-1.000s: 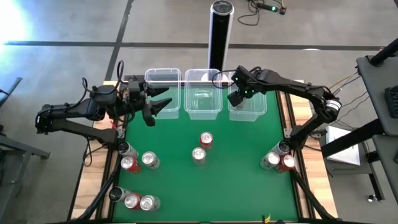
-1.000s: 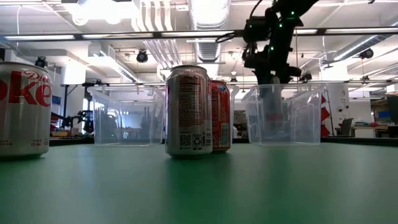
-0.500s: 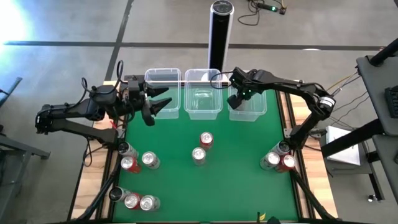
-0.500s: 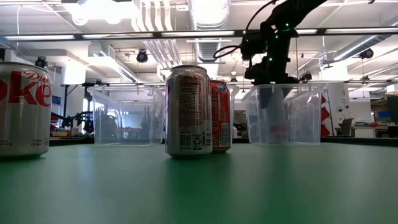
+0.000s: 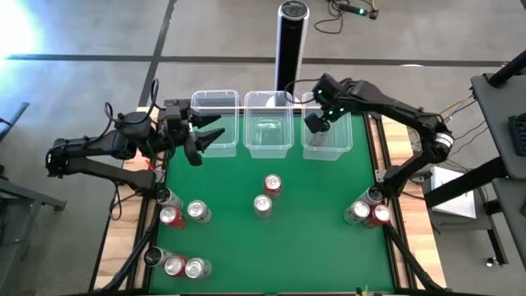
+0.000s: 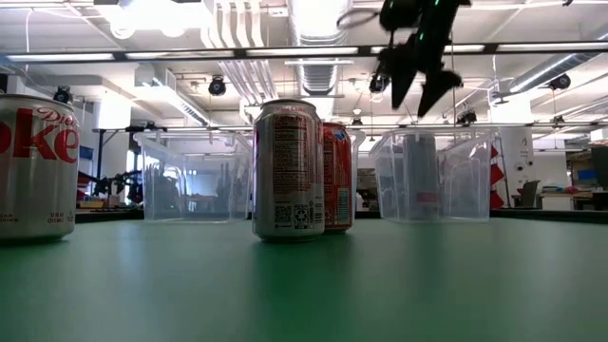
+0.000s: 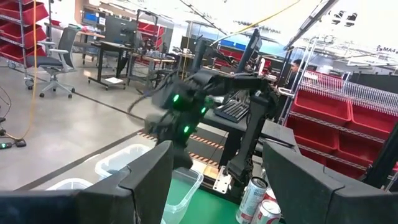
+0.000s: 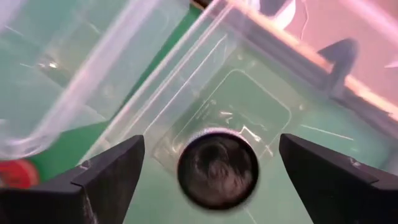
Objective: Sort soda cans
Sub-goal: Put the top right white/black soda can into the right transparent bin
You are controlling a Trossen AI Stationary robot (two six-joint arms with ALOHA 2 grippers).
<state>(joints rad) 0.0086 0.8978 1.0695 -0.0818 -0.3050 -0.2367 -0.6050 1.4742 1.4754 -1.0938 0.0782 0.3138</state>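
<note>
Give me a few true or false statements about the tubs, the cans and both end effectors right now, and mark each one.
1. The right end effector hangs open above the right tub. True.
2. A can stands inside the right tub. True.
3. The left end effector grips a red can. False: it is open and empty, beside the left tub.
4. Two cans stand near the middle of the green mat. True.
5. The middle tub holds three cans. False: no can shows in it.
</note>
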